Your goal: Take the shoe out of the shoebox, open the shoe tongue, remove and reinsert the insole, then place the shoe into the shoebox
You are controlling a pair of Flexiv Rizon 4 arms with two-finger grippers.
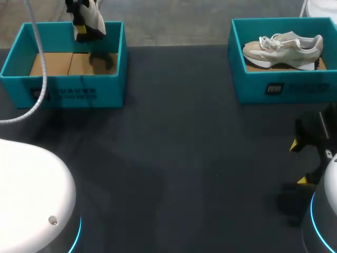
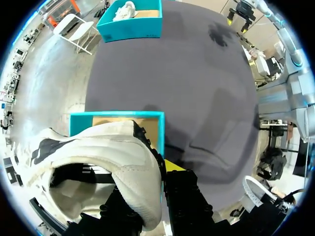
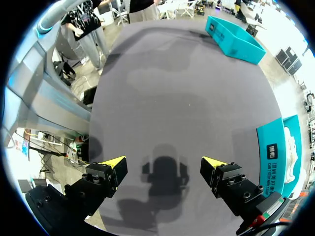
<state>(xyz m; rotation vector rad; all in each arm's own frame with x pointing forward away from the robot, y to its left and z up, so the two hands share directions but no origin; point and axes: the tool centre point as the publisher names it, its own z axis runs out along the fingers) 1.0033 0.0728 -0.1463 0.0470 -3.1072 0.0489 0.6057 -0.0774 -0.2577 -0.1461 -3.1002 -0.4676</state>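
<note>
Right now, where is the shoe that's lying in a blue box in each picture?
Head view: boxed shoe in the teal box at far right of the table.
Left wrist view: shoe tiny, in that box, far ahead of the left gripper holding the other shoe.
Right wrist view: pale sliver beside the right gripper, behind the box wall.
Shared landmark: the teal box around it.

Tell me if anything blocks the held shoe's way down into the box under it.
Nothing visible does. The left tool holds the shoe above the left box, which is open with only bare cardboard inside. The right tool, open, is far off to the side.
</note>
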